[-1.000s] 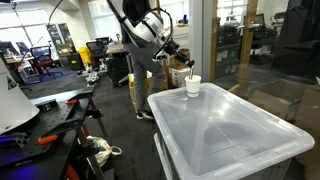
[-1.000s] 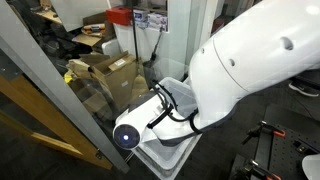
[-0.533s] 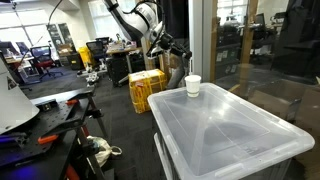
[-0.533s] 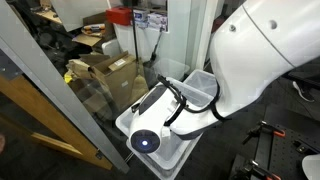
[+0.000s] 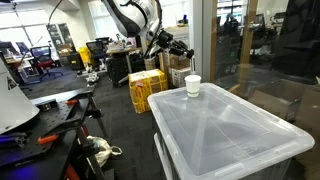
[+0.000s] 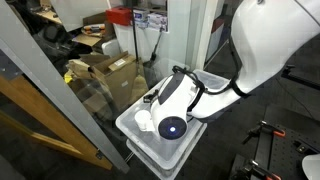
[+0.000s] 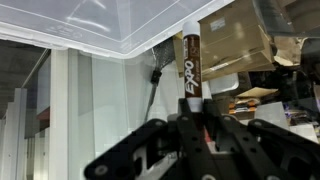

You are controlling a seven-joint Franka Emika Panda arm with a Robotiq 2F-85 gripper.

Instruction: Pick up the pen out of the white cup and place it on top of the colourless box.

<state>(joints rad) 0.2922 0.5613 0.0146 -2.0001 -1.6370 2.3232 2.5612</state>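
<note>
- White, glossy arm [image 6: 272, 45] built of rounded shells (very bulky up close).
- Black cable [image 6: 215, 90] looping beside the white wrist housing [image 6: 176, 98], which ends in a dark round cap [image 6: 172, 127].
- Matte black gripper [image 7: 196, 118] of angular links.

I can read only one word: "EXPO", printed in white letters along the dark body of the pen [image 7: 191, 70].

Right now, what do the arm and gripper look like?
The arm is made of bulky, rounded white shells with black bands at the joints. One joint has a round dark cap with a bluish centre. The gripper is black, with angular linked fingers.
</note>
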